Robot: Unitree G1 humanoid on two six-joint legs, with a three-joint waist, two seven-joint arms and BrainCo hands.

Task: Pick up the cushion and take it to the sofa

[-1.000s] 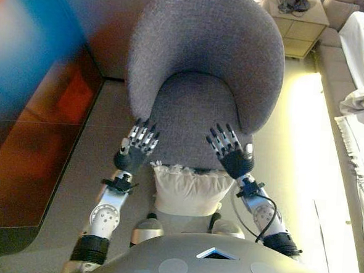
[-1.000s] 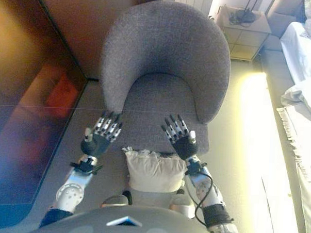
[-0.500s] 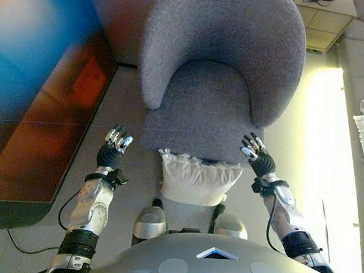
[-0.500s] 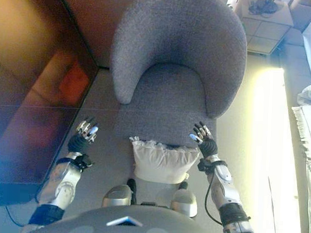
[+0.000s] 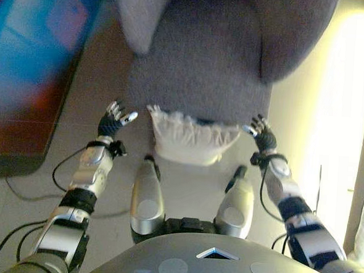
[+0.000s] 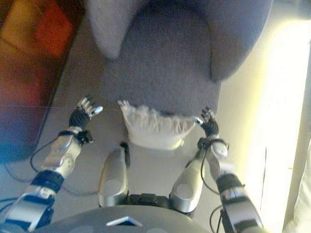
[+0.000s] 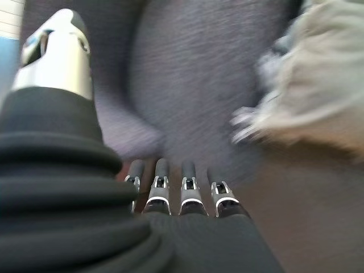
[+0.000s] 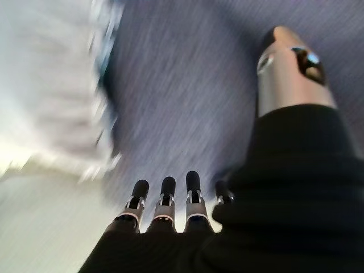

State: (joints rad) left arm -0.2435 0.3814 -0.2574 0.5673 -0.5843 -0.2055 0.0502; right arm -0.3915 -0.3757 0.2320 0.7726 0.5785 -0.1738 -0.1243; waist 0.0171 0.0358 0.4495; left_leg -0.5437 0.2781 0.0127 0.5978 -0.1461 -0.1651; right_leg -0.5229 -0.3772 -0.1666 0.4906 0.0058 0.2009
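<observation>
A cream cushion (image 5: 188, 135) with a frilled edge leans against the front of a grey armchair (image 5: 202, 63), low near the floor. It also shows in the right eye view (image 6: 154, 128) and in both wrist views (image 7: 318, 85) (image 8: 54, 96). My left hand (image 5: 113, 120) is open and empty, to the left of the cushion and apart from it. My right hand (image 5: 261, 133) is open and empty, just past the cushion's right corner. Neither hand touches the cushion.
A dark, glossy low table (image 5: 31, 71) runs along the left. A white cloth edge (image 6: 305, 205) shows at the far right. Bare floor (image 5: 306, 132) lies on both sides of the armchair.
The camera has tipped down and closer, so the chair and cushion sit higher in view. Both hands have come lower and stand beside the cushion's two sides.
</observation>
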